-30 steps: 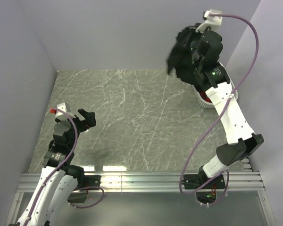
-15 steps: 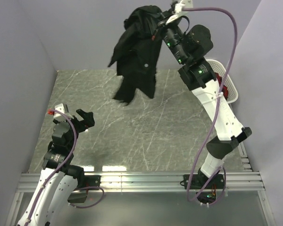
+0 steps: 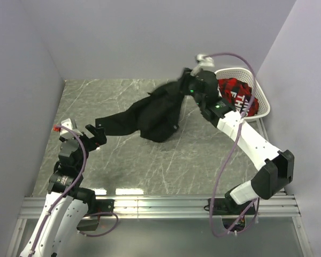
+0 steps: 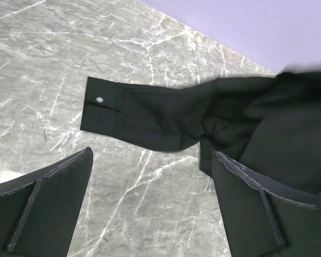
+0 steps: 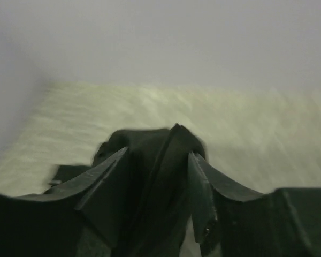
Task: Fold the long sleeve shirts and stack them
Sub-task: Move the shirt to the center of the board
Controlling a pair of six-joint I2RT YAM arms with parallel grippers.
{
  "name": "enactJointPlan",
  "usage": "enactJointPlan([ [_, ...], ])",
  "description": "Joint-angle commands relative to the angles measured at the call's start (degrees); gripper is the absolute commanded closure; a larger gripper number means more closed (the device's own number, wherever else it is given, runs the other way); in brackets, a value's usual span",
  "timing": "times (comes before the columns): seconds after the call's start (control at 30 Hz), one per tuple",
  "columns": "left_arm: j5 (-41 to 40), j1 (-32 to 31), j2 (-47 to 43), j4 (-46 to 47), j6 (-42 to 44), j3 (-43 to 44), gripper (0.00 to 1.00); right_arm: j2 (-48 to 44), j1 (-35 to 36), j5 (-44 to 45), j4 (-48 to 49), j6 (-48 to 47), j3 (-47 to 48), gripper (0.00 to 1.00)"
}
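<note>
Two grippers are in play, and only the right one is at the cloth. The right gripper [image 5: 158,152] has its jaws partly apart with a ridge of black fabric rising between them. Its wrist view is too blurred to tell whether they pinch that fabric or merely straddle it. The left gripper [image 4: 151,155] is spread wide with nothing in it, hanging over the near left part of the surface [image 3: 123,160], just short of the shirt's cuff.

Out from the right gripper, the black long sleeve shirt [image 3: 155,112] lies in a crumpled heap on the far half of the surface, right of the middle. One sleeve [image 4: 150,115] is stretched flat toward the left edge, ending in a buttoned cuff [image 4: 99,99].

By my reading the task has barely started. The shirt is out on the surface but not spread, no fold is made and no stack exists. In the far right corner the white basket [image 3: 259,104] holds a red garment [image 3: 236,93] with white print.

The shirt's collar, front buttons and second sleeve are buried in the heap. The right arm covers part of the basket, so what else it holds is unclear.
</note>
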Motion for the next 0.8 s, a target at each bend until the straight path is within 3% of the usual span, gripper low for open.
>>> enactJointPlan([
  [0.0, 0.39, -0.19, 0.05, 1.26, -1.42, 1.97, 0.01, -3.26, -12.26, 11.86, -17.31, 24.96, -5.2, 0.43],
  [0.07, 1.53, -0.27, 0.58, 1.52, -1.68, 1.88, 0.01, -4.22, -18.15, 6.79, -21.56, 27.93, -10.29, 0.38],
  [0.2, 3.29, -0.27, 4.26, 1.61, -3.26, 2.32, 0.01, -8.7, -18.45, 5.79, -18.5, 23.56, -16.29, 0.24],
  [0.33, 6.8, -0.27, 9.71, 1.17, -5.29, 4.6, 0.01, -11.34, -17.84, 3.25, -17.97, 21.35, -18.41, 0.23],
  [0.63, 21.03, -0.27, 32.99, 7.05, -7.22, 13.83, 0.01, -9.51, -6.15, 1.58, -15.43, 17.04, -20.61, 0.21],
  [0.77, 20.7, -0.36, 44.06, 9.87, -10.99, 20.93, 0.01, -7.39, -1.33, 2.35, -14.37, 16.95, -19.03, 0.2],
])
